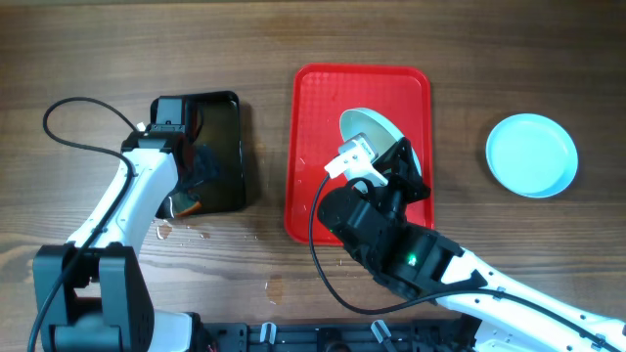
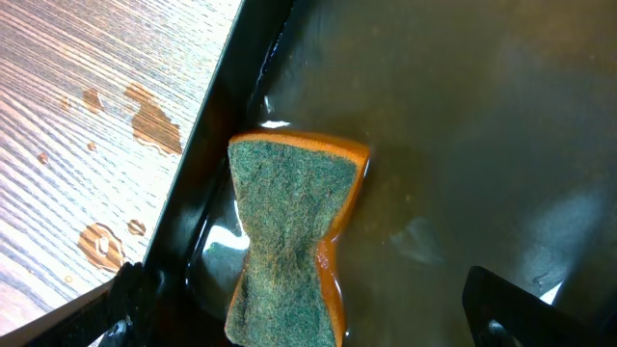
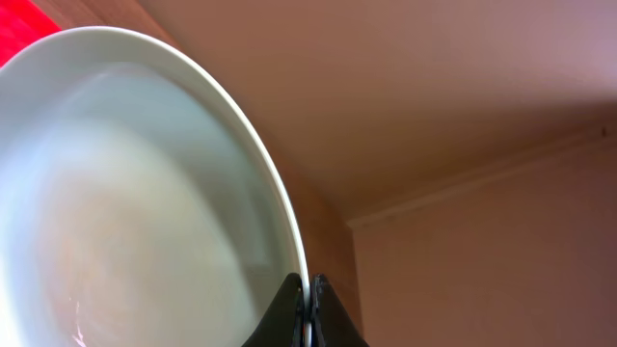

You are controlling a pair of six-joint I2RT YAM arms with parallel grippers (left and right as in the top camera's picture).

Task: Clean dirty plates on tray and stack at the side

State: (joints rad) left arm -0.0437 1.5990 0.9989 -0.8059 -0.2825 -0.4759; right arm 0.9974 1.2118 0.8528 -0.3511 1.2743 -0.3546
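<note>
A pale plate (image 1: 370, 129) stands tilted on edge over the red tray (image 1: 313, 98). My right gripper (image 1: 403, 161) is shut on its rim. In the right wrist view the two fingertips pinch the thin white edge at my right gripper (image 3: 307, 289), and the plate (image 3: 145, 193) fills the left side. A second pale-blue plate (image 1: 531, 154) lies flat on the table at the right. My left gripper (image 2: 308, 308) is open over the water tray, its fingers (image 2: 501, 299) wide apart. A green-and-orange sponge (image 2: 294, 231) lies in the water between them.
The black tray of water (image 1: 223, 108) sits left of the red tray, with my left arm (image 1: 127, 196) reaching over it. Water drops (image 2: 154, 125) spot the wood beside the black tray. My right arm (image 1: 430, 264) crosses the table's front right.
</note>
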